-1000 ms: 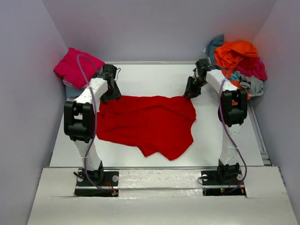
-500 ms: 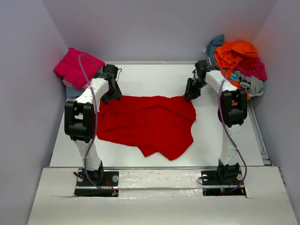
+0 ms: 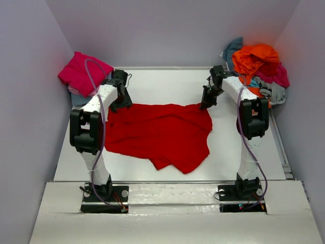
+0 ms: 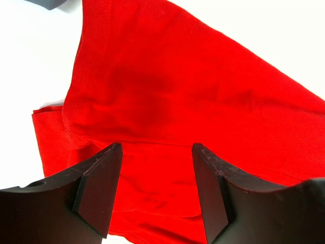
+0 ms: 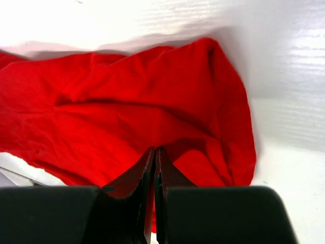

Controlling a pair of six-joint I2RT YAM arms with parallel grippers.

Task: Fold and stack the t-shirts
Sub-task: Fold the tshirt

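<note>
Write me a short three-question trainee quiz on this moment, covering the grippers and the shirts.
1. True or false: the left gripper has clamped the red t-shirt.
2. Which colour tops the heap in the far right corner? A orange, B green, C yellow.
3. Which gripper is shut over the shirt?
Key: 1 false, its jaws stand open over the cloth. 2 A. 3 the right gripper.
</note>
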